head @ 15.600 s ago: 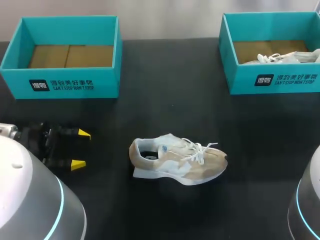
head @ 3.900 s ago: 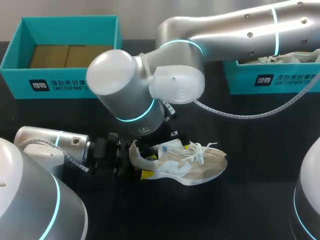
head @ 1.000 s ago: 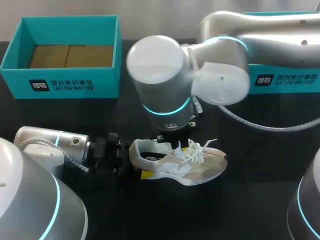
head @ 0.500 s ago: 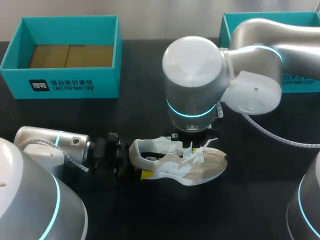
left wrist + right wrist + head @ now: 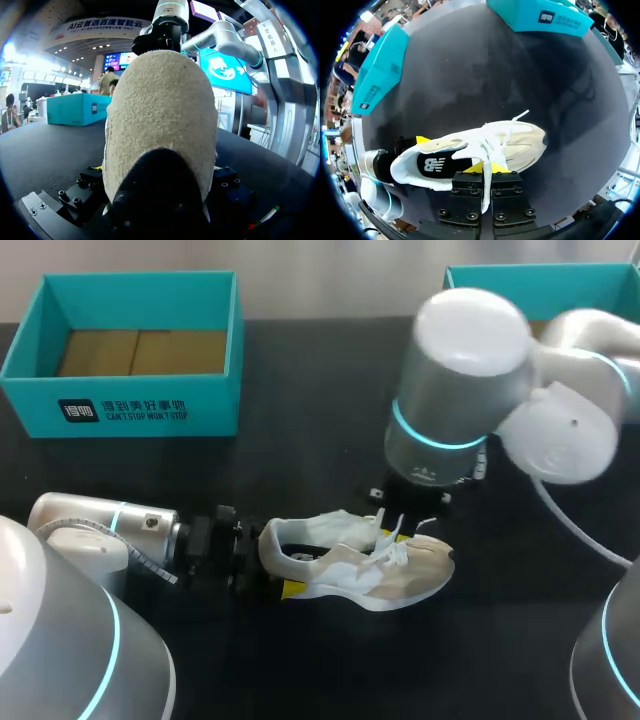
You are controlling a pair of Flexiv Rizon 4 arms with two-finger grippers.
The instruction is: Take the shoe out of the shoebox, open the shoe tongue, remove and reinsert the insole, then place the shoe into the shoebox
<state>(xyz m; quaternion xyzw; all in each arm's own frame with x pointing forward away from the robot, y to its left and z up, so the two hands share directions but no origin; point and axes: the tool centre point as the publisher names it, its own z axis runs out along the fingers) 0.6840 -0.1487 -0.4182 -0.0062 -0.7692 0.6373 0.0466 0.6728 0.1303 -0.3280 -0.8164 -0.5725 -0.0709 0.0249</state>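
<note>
Two hands on one shoe: left hand clamped round the heel, right hand pinched shut at the laces, bench underneath.

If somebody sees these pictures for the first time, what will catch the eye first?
A beige and white shoe sits in the middle of the black table, held from both ends: the left end effector clamps its heel, and the right end effector pinches it at the laces. Behind, at the far left corner, stands an empty teal shoebox.
</note>
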